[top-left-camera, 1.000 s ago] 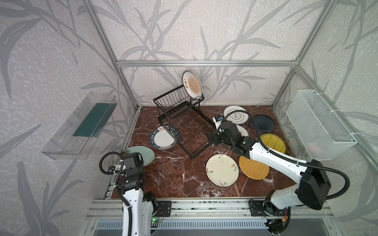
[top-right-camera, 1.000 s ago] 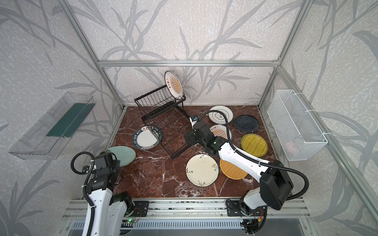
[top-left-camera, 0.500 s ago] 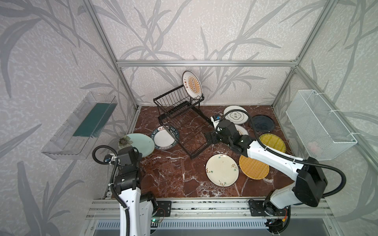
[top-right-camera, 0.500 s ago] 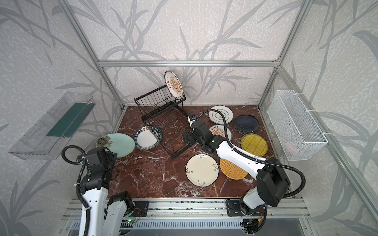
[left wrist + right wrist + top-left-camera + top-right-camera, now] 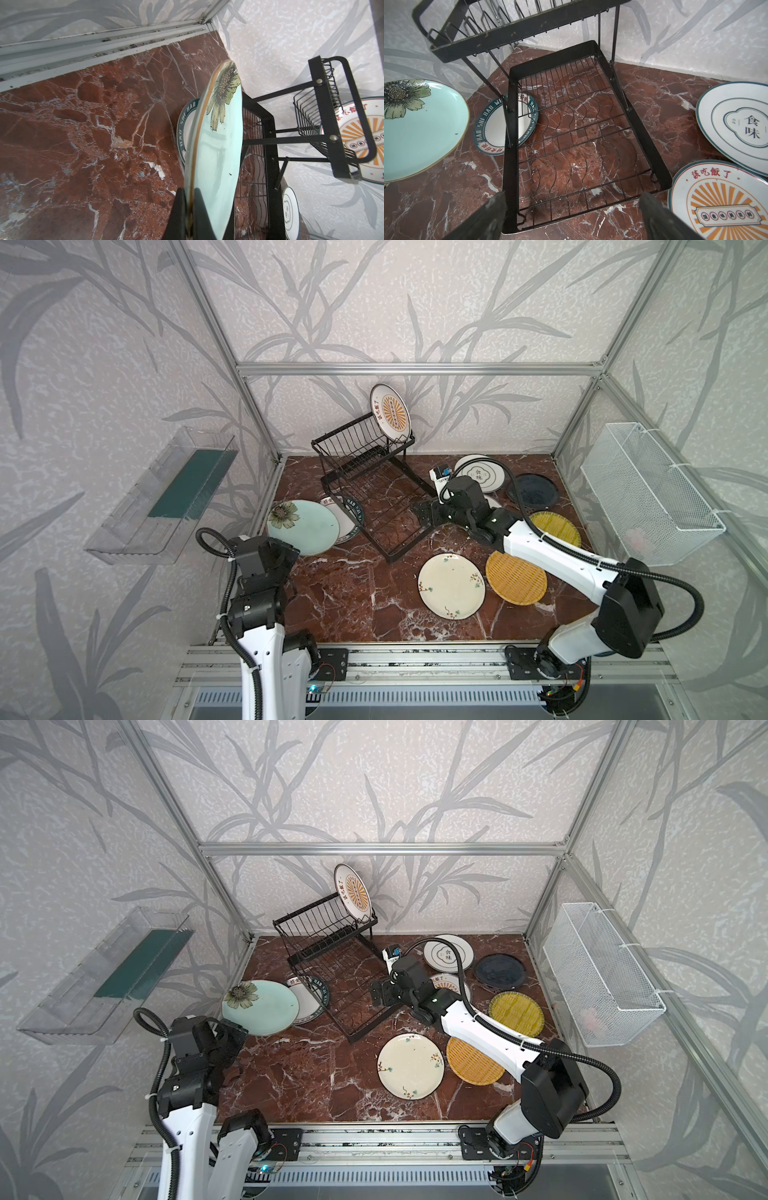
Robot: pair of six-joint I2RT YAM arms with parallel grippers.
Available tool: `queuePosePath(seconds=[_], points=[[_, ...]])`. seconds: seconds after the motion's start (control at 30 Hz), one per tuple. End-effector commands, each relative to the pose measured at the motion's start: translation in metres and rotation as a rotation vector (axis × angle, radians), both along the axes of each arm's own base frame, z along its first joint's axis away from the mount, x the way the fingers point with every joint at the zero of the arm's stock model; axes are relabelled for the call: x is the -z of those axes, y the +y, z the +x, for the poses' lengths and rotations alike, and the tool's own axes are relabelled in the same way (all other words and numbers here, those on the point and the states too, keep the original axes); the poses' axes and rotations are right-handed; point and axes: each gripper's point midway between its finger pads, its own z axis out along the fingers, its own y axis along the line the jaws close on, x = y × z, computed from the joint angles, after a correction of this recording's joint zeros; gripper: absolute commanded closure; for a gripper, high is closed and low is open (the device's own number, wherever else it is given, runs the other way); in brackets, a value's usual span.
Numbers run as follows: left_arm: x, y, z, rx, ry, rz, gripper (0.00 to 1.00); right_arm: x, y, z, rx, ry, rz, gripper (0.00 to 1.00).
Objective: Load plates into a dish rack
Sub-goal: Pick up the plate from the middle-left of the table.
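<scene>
My left gripper point(image 5: 190, 207) is shut on the near rim of the pale green flower plate point(image 5: 303, 526), which hangs off the table, partly over a teal-rimmed plate point(image 5: 351, 518) left of the dish rack point(image 5: 365, 472). A sunburst plate point(image 5: 390, 412) stands in the rack's upper basket. My right gripper point(image 5: 573, 199) is open at the near right edge of the rack's lower tray point(image 5: 510, 145), with nothing between its fingers. On the table right of the rack lie a cream floral plate point(image 5: 451, 591), two yellow woven discs point(image 5: 515, 583), a dark blue plate point(image 5: 532, 491) and white plates point(image 5: 482, 475).
A white mesh basket point(image 5: 648, 493) hangs on the right wall and a clear plastic bin point(image 5: 166, 497) on the left wall. A small white and blue part sits on my right wrist. Another sunburst plate point(image 5: 720, 203) lies beside the right fingers.
My left arm has lifted the pale green plate from the front left of the table and carried it back toward the rack. The right arm has barely moved.
</scene>
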Motion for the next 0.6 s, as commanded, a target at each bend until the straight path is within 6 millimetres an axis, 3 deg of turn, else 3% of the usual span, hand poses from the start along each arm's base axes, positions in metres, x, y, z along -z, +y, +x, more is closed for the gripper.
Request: queuePosePath(seconds=[0.0, 0.3, 0.57], points=[[-0.058, -0.024, 0.013, 0.147, -0.201, 0.019, 1.0, -0.003, 0.003, 0.004, -0.006, 0.046, 0.054, 0.01], [-0.067, -0.075, 0.024, 0.415, -0.282, -0.128, 1.0, -0.004, 0.002, 0.006, -0.025, 0.109, 0.159, 0.01], [-0.062, -0.099, 0.032, 0.537, -0.311, -0.232, 1.0, -0.008, -0.007, 0.005, -0.011, 0.093, 0.137, 0.01]])
